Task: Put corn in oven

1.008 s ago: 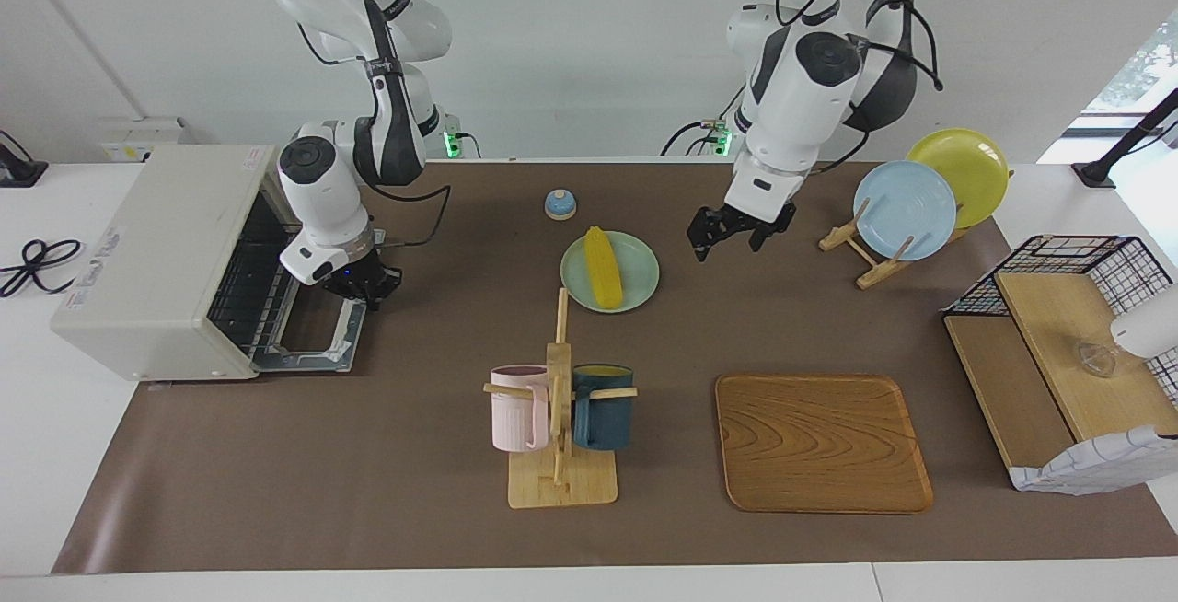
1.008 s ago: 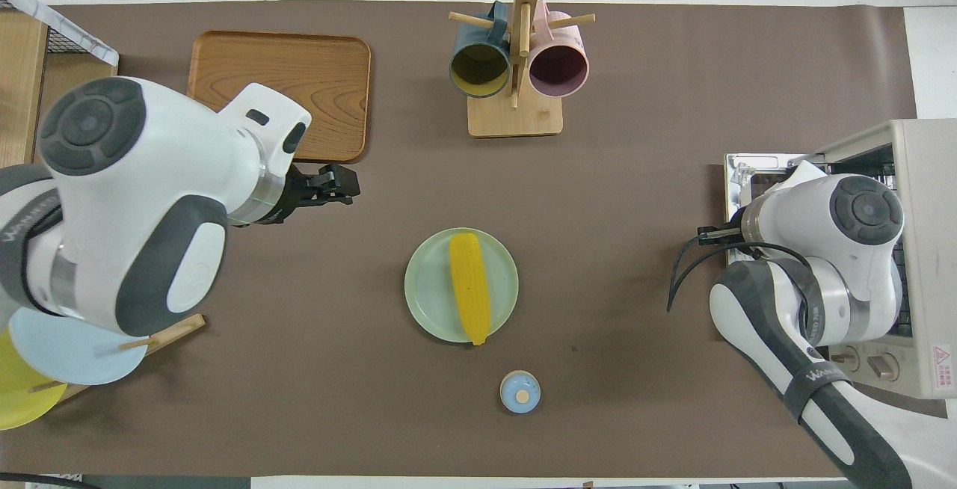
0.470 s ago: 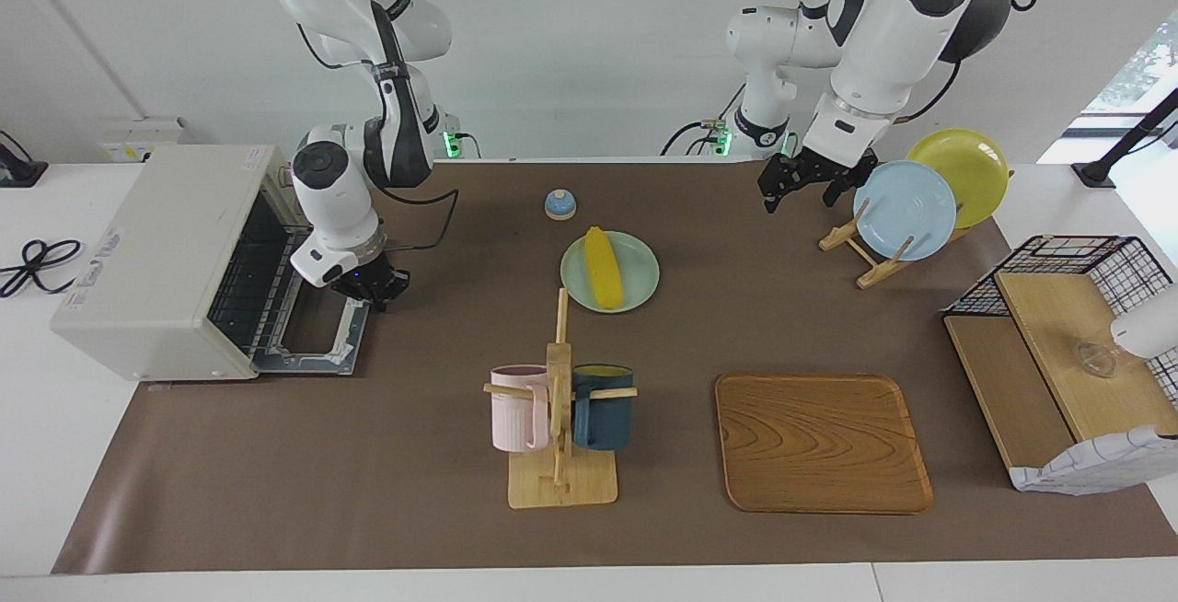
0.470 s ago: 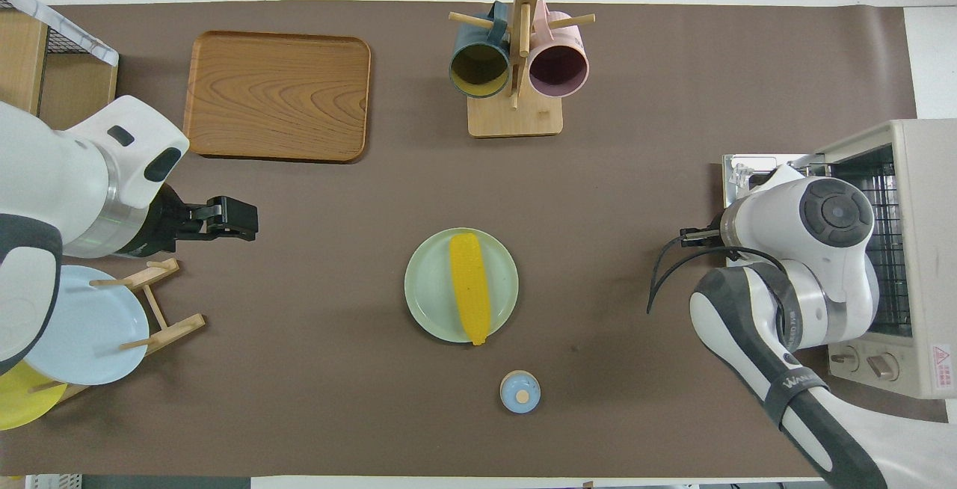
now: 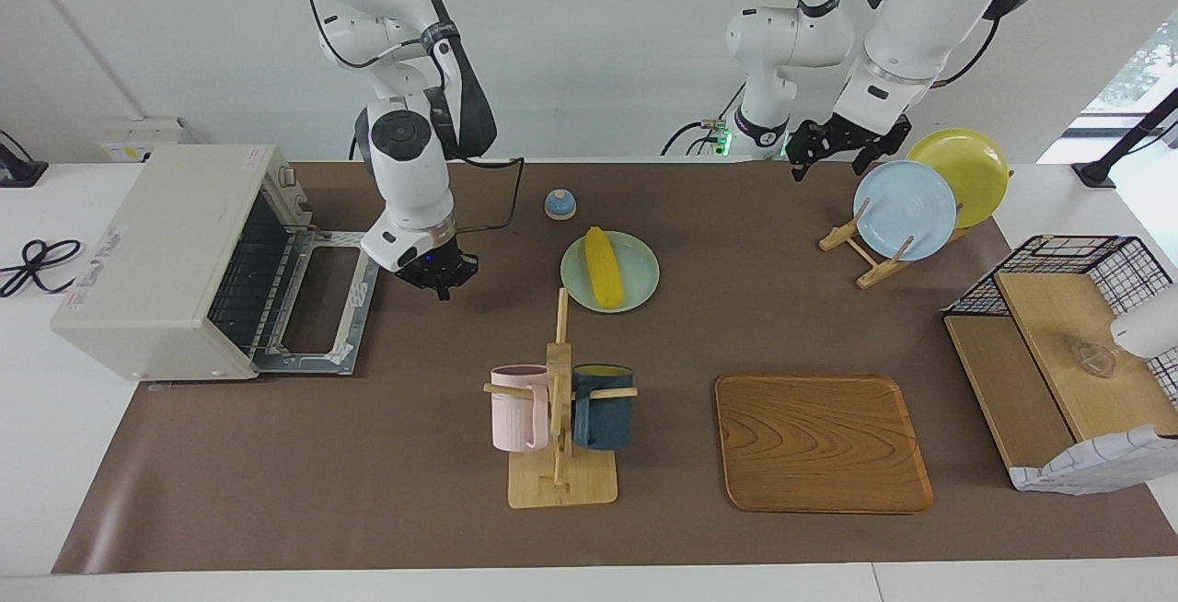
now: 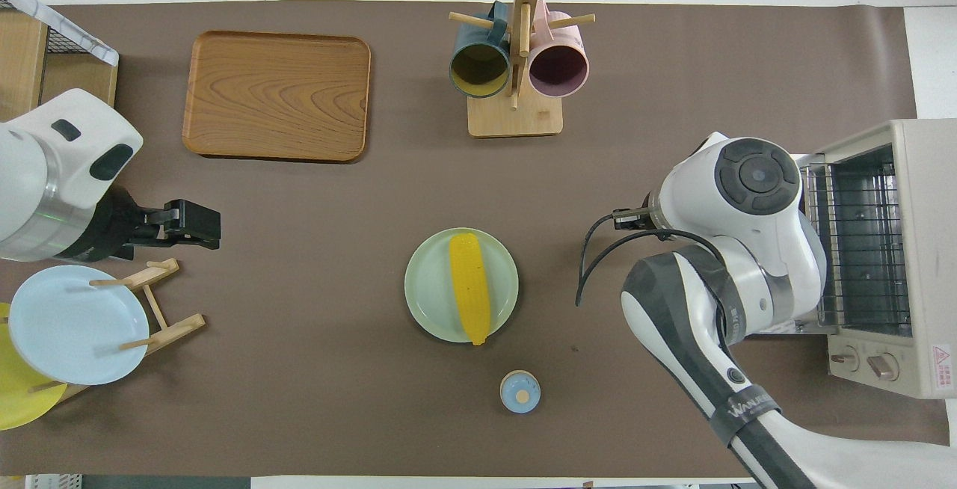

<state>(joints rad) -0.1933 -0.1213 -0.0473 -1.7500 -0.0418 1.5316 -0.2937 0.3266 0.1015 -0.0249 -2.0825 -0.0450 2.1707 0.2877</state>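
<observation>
The yellow corn (image 5: 603, 269) (image 6: 469, 287) lies on a pale green plate (image 5: 640, 272) (image 6: 426, 287) in the middle of the table. The off-white oven (image 5: 156, 252) (image 6: 897, 250) stands at the right arm's end, its door (image 5: 317, 303) folded down flat and the wire rack showing inside. My right gripper (image 5: 434, 282) hangs low over the brown mat between the oven door and the green plate, empty; my own arm hides all but its fingertips in the overhead view. My left gripper (image 5: 831, 163) (image 6: 203, 223) is raised beside the plate rack, open and empty.
A wooden mug rack (image 5: 559, 418) with a pink and a dark blue mug stands farther from the robots than the corn. A wooden tray (image 5: 822, 441), a plate rack (image 5: 860, 252) with blue and yellow plates, a small blue bell (image 5: 560, 204) and a wire shelf (image 5: 1058, 353) are also on the table.
My right gripper has left the edge of the oven door and swung toward the green plate. My left arm has lifted away from the plate to the plate rack.
</observation>
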